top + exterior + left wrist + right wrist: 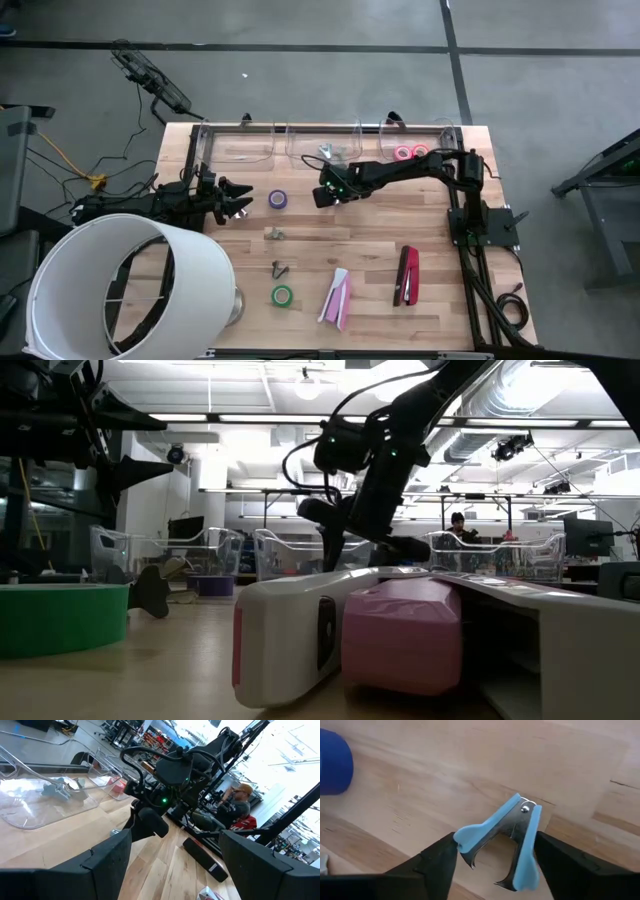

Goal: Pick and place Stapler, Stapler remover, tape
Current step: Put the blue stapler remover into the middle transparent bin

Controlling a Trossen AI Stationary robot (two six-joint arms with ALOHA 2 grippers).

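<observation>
My right gripper (496, 856) is closing on a light-blue stapler remover (506, 840) over the middle of the table, just right of the purple tape roll (279, 200). My left gripper (240, 200) hangs open left of that roll and touches nothing. A green tape roll (283, 296) lies flat near the front edge. Beside it lie a pink-and-white stapler (337, 297) and a red stapler (408, 275). Pink and red-orange rolls (410, 152) sit in a clear bin at the far edge. Two metal stapler removers (276, 234) (281, 268) lie between the purple and green rolls. My right gripper is closing on the stapler remover between its two fingers, one finger (440, 862) beside each blue outer wing (465, 834), with the hinge end (524, 806) pointing away from the wrist and the metal claws toward it. The fingers point down at the table. Whether the remover is clear of the wood, I cannot tell.
A row of clear plastic bins (330, 140) lines the far edge; one holds a stapler remover (325, 152). A large white cylinder (120, 285) covers the near left corner. The right arm's base and cables (480, 220) run along the right edge.
</observation>
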